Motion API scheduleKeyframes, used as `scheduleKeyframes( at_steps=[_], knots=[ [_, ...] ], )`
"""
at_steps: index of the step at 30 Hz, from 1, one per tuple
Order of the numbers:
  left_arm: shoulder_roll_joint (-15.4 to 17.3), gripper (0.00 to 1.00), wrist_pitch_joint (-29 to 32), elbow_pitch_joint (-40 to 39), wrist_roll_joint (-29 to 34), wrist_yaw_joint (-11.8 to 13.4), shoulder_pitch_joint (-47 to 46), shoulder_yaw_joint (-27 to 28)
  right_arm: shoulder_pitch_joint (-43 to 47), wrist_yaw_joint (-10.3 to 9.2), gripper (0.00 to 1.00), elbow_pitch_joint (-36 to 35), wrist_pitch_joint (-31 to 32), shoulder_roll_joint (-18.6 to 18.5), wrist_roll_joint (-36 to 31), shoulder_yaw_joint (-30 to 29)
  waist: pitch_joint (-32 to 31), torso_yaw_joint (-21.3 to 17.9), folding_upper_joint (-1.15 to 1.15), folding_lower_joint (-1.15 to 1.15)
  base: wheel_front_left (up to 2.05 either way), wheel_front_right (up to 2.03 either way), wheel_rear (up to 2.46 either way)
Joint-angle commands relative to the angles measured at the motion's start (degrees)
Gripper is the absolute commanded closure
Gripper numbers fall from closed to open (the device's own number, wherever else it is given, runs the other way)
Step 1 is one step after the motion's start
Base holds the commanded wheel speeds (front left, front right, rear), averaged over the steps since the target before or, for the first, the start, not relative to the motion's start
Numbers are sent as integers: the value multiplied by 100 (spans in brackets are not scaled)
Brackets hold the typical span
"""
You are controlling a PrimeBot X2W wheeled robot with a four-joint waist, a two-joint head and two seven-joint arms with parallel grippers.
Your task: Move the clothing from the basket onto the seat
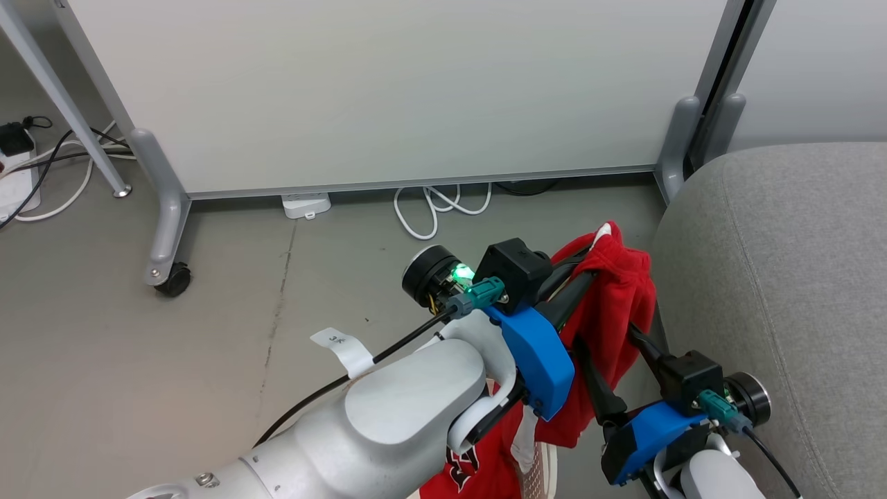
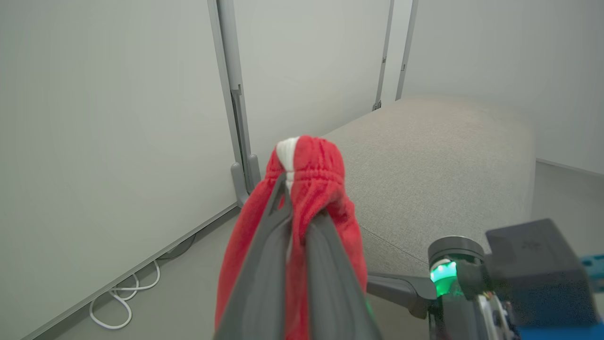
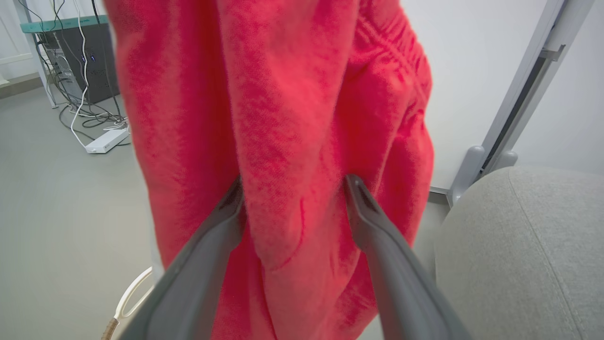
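Observation:
My left gripper (image 2: 297, 189) is shut on the gathered top of a red garment with a white stripe (image 2: 306, 160), which hangs in the air (image 1: 613, 291) just left of the light-grey seat (image 1: 783, 277). Lower down, my right gripper (image 3: 295, 191) is open, its fingers (image 3: 222, 217) spread on either side of a hanging fold of that red fabric (image 3: 283, 118) and touching it. More red clothing with a black-and-white logo (image 1: 464, 471) lies at the bottom edge, beside a perforated cream piece of the basket (image 1: 542, 473); the rest of the basket is hidden by my arms.
White partition panels (image 1: 388, 83) on grey feet with a caster (image 1: 172, 281) stand behind. A looped white cable (image 1: 436, 204) and a power strip (image 1: 305, 205) lie at their base, and more cables (image 1: 48, 173) at far left. Grey floor (image 1: 138, 360) stretches left.

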Motion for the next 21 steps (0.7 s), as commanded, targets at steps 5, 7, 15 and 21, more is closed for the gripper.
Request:
scheduleKeyframes(
  at_steps=[5, 7, 15, 21],
  knots=[
    [2, 100, 51, -84, 59, -46, -40, -15, -286, 3, 0, 285, -74, -19, 52, -42, -8, 44, 0, 0, 0, 0, 0],
    [3, 100, 76, -110, 66, -49, -19, -15, -356, 3, 0, 381, -79, -19, 54, -64, -9, 60, 0, 0, 0, 0, 0],
    [2, 100, 124, -141, 109, -85, 21, -15, -536, 3, 0, 664, -114, -19, 139, -64, -17, 80, 0, 0, 0, 0, 0],
    [2, 100, 125, -142, 98, -90, 43, -15, -597, 3, 31, 820, -121, -19, 246, -20, -32, 53, 0, 0, 0, 0, 0]
  ],
)
